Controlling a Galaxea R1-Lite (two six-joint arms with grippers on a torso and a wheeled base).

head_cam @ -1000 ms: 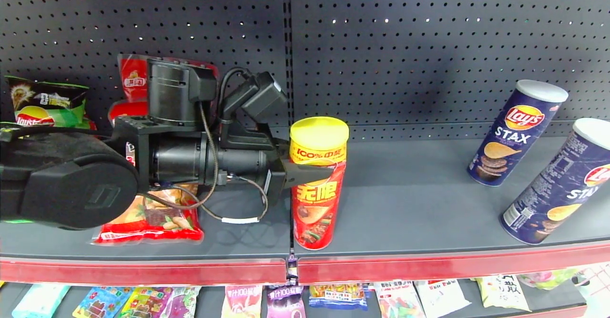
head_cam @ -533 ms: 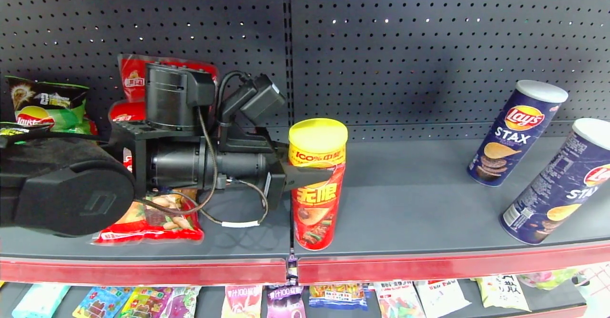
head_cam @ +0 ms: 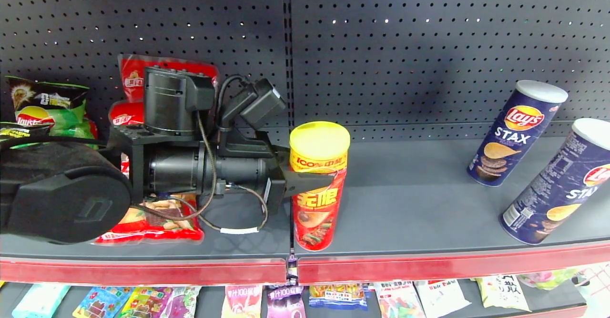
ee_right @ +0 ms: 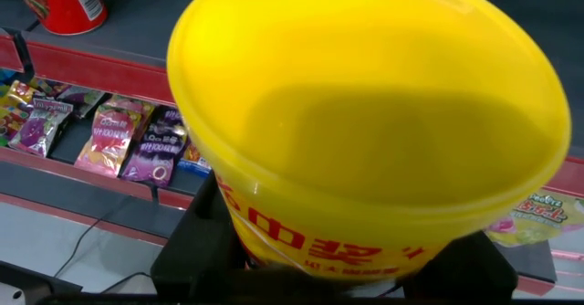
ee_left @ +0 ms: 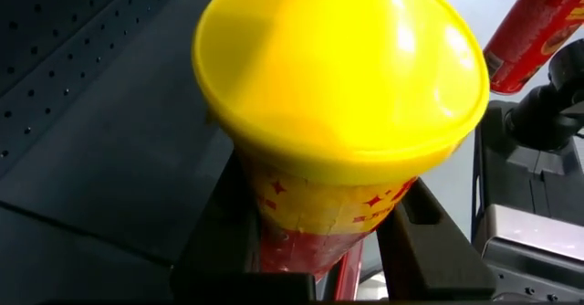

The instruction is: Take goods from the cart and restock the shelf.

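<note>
Canister (head_cam: 317, 213) at frame centre rests on the shelf (head_cam: 429, 203), left gripper (head_cam: 326, 177) clamped round it, we judge, for upright seating; right gripper (ee_right: 333, 255) clamps a second canister (ee_right: 365, 113)

Standing before it, I see a dark grey perforated back panel (head_cam: 429, 46) rising behind the shelf (head_cam: 410, 199), split by a slotted vertical upright (head_cam: 288, 46), with pinpricks of light (head_cam: 333, 21) coming through some of the holes near the top and a soft shadow spread across its right half. The shelf itself is a flat, matte grey metal deck finished along its front edge with a glossy red strip (head_cam: 429, 265), and a lower shelf (head_cam: 548, 301) of the same grey sits beneath it. Below that lies a pale grey floor (ee_right: 46, 250), with a thin dark cable (ee_right: 91, 241) trailing across it.
</note>
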